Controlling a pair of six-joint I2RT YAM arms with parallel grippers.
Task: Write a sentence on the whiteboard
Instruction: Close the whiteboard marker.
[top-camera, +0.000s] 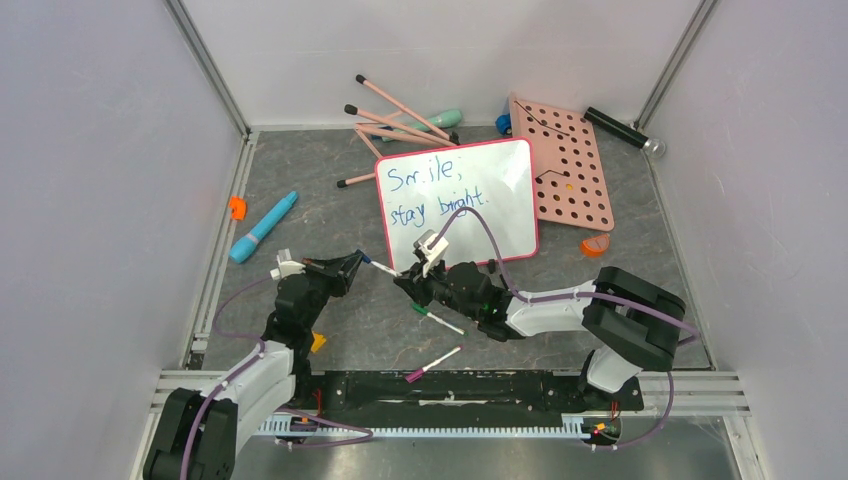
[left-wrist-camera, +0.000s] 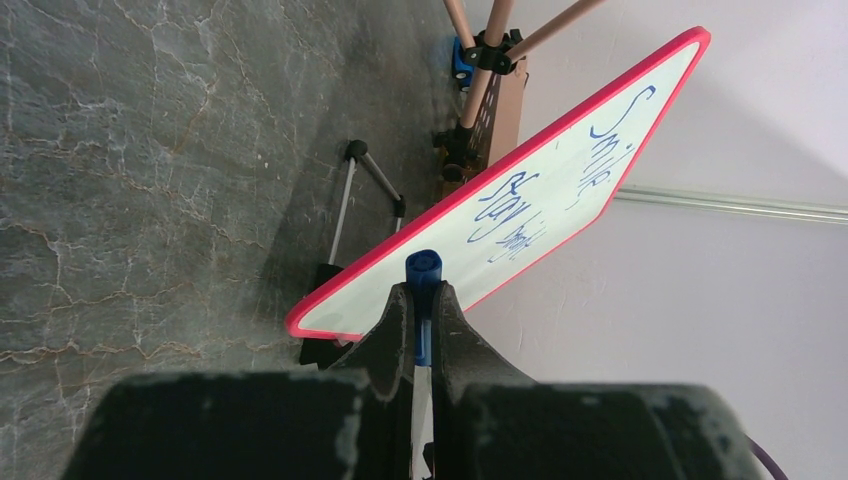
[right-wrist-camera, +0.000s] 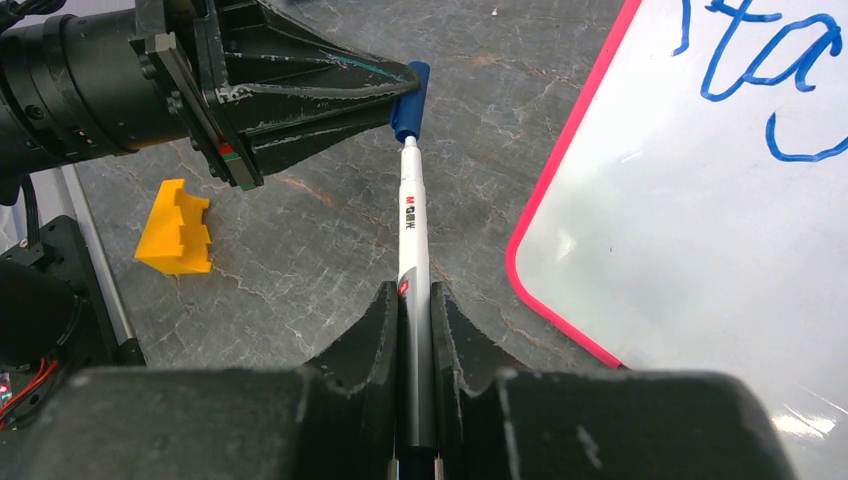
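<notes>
The whiteboard (top-camera: 505, 215) with its pink-red rim stands propped at the middle back. The sentence (top-camera: 435, 190) on it is blue, in two lines: "Smile, stay bright." Board (left-wrist-camera: 380, 290) and sentence (left-wrist-camera: 510, 205) show in the left wrist view; the board's corner (right-wrist-camera: 680, 230) shows in the right wrist view. My left gripper (top-camera: 357, 263) is shut on the marker's blue cap (left-wrist-camera: 423, 268). My right gripper (top-camera: 405, 279) is shut on the white marker body (right-wrist-camera: 413, 230), in front of the board's near left corner. The marker's tip is just at the cap's mouth.
A pink pegboard (top-camera: 565, 165) lies right of the board. Pink sticks (top-camera: 395, 115) lie behind the whiteboard. A teal marker (top-camera: 263, 227) lies left. Two thin pens (top-camera: 437, 319) (top-camera: 432, 364) lie near the front. A yellow block (right-wrist-camera: 178, 228) sits under my left arm.
</notes>
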